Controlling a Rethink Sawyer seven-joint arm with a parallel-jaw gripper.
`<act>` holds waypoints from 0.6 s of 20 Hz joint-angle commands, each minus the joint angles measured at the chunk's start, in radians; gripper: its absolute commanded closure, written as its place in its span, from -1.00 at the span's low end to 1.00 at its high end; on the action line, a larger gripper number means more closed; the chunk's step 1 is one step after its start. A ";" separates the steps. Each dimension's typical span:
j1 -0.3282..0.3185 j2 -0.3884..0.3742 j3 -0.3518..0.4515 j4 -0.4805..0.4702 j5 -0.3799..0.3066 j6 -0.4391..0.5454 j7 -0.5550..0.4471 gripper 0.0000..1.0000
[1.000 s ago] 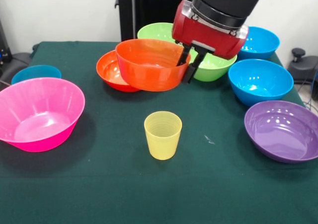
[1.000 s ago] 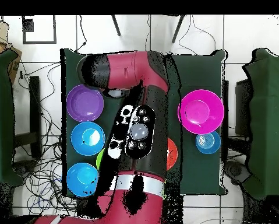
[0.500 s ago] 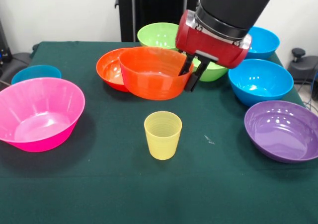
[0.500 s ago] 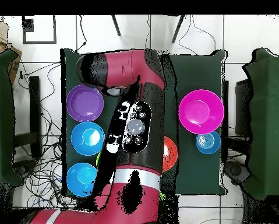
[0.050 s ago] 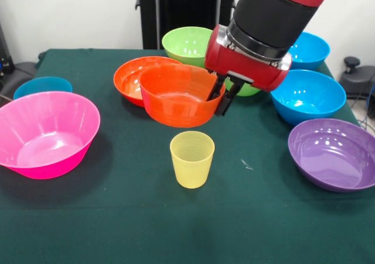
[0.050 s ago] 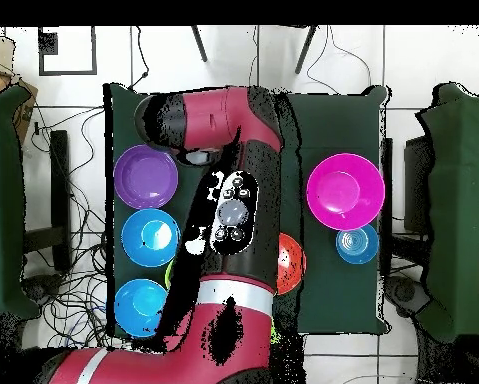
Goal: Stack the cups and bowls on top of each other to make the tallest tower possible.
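Observation:
My gripper (image 5: 222,100) is shut on the right rim of an orange bowl (image 5: 174,95), holding it off the table, one finger inside the rim and one outside. The pale-yellow cup (image 5: 192,158) stands upright just in front of and below that bowl, apart from it. A second orange bowl (image 5: 130,76) rests on the table behind the held one. No tower shows. In the overhead view the arm (image 6: 233,215) hides the gripper, the held bowl and the cup; only part of the resting orange bowl (image 6: 295,264) shows.
A large pink bowl (image 5: 44,132) and a small blue bowl (image 5: 42,86) sit at the left. Lime green bowls (image 5: 186,41) stand at the back. Two blue bowls (image 5: 307,94) and a purple bowl (image 5: 334,154) line the right side.
The gripper has carried the orange bowl slightly down. Everything else on the table is unmoved.

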State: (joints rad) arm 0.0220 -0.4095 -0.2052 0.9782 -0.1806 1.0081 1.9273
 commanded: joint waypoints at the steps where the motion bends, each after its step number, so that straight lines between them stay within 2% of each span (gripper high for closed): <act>1: 0.023 0.012 0.035 -0.007 0.004 0.072 0.112 1.00; 12: 0.050 0.022 0.018 -0.044 0.030 0.124 0.142 1.00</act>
State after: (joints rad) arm 0.0480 -0.3999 -0.2343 0.9758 -0.1707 1.0111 1.9273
